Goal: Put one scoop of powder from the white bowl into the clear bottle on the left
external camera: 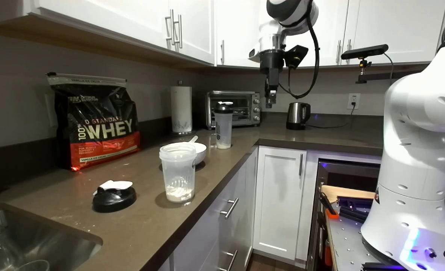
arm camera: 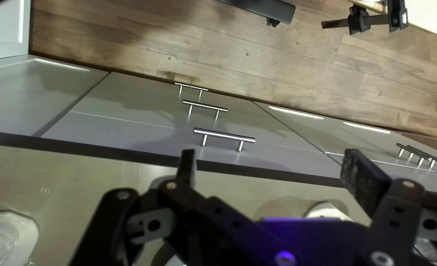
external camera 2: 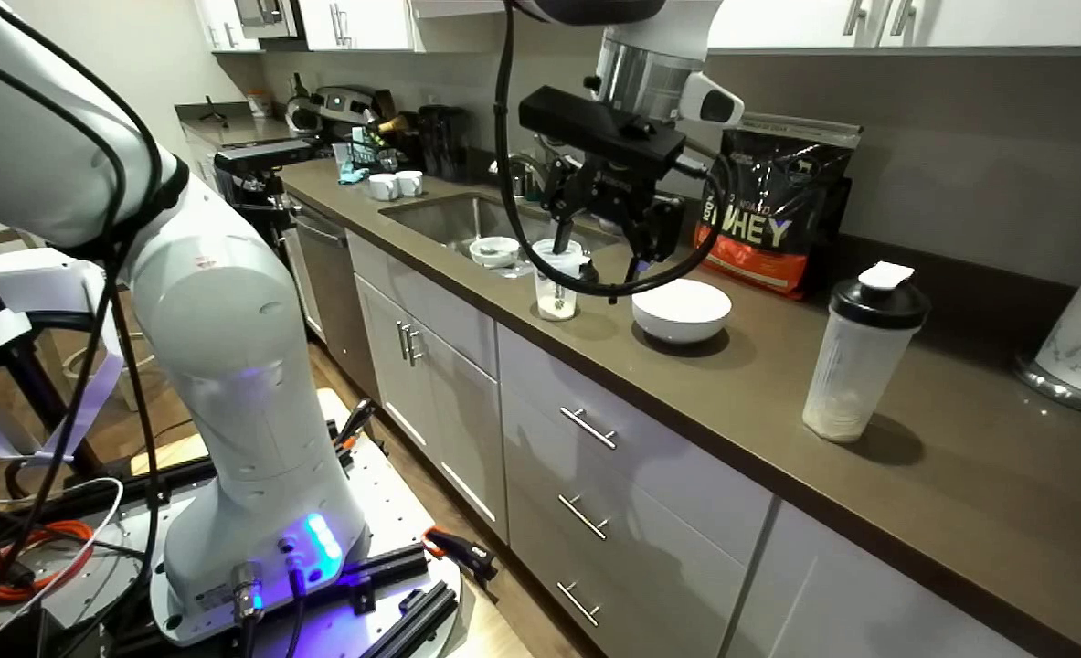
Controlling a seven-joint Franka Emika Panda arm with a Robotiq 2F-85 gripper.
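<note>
Hovering with its jaws spread wide and holding nothing, our claw [arm camera: 270, 160] is likely at the fetching step; we are judging the next move to be a descent toward eight o'clock, in an exterior view, to pinch the scoop [external camera: 194, 139] poking above the white bowl [external camera: 201, 153]. At the bowl's seven o'clock our lidless bottle [external camera: 177, 165] is standing with powder [external camera: 179, 193] inside, perhaps already the wanted measure, and at the bottle's ten o'clock we are reading "100% WHEY" and "VANILLA ICE CREAM" on the bag [external camera: 98, 122].
</note>
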